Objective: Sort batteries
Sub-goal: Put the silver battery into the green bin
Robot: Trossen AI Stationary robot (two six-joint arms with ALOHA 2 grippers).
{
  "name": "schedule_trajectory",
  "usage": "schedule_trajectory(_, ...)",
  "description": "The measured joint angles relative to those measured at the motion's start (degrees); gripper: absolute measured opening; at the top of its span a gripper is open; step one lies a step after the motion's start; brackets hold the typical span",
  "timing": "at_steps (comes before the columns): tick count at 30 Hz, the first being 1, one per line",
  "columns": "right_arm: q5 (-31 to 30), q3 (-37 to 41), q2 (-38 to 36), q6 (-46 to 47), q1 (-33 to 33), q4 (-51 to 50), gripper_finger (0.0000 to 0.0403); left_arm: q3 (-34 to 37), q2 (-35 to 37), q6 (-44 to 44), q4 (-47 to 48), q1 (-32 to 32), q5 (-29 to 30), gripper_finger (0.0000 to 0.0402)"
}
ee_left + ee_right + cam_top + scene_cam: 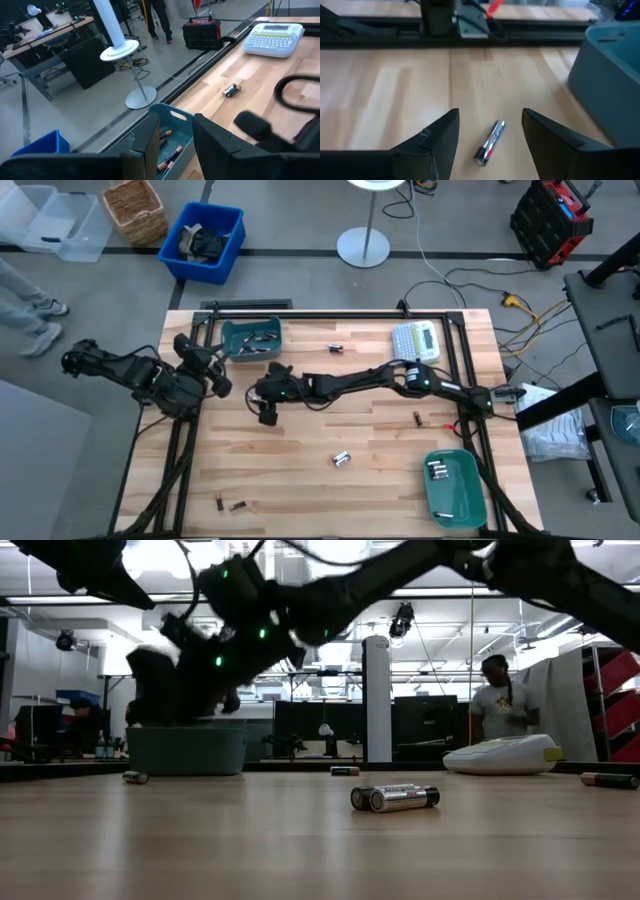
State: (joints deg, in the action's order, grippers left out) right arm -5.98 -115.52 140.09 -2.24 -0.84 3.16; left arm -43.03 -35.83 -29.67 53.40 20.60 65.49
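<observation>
Near the counter's (pixel 300 470) front edge lie loose batteries (pixel 341 459). In the middle, the right gripper (pixel 490 131) stands open over one silver battery (pixel 489 142). The left gripper (pixel 175 135), partly open and empty, hangs by the far-left tray (pixel 240 332).

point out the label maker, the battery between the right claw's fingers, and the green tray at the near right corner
label maker (pixel 416 340), high view, on its keypad face
battery (pixel 489 142), right wrist view, mid-body of the silvery cell
green tray (pixel 470 485), high view, bare floor by its right rim
</observation>
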Motion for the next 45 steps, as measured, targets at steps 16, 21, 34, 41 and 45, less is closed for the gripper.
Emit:
schedule_trajectory(16, 4.55, -0.41, 8.61, 8.48, -1.64, 6.37, 0.0212, 0.02, -0.17, 0.08, -0.09, 0.0, -0.02, 0.0098)
schedule_trajectory(21, 4.47, -1.28, 9.64, 9.09, -1.62, 6.66, 0.0205, 0.04, -0.17, 0.12, -0.25, 0.0, 0.0, 0.0098)
schedule_trajectory(34, 2.32, -1.22, 9.71, 7.32, -1.83, 6.34, 0.0132, 0.04, -0.17, 0.19, -0.21, 0.0, -0.02, 0.0098)
schedule_trajectory(41, 2.21, -1.2, 9.71, 4.76, -1.9, 5.48, 0.0065, 0.04, -0.17, 0.22, -0.19, 0.0, -0.02, 0.0098)
schedule_trajectory(45, 2.23, -1.19, 9.71, 4.59, -1.88, 5.1, 0.0044, 0.04, -0.17, 0.46, -0.16, 0.0, -0.02, 0.0098)
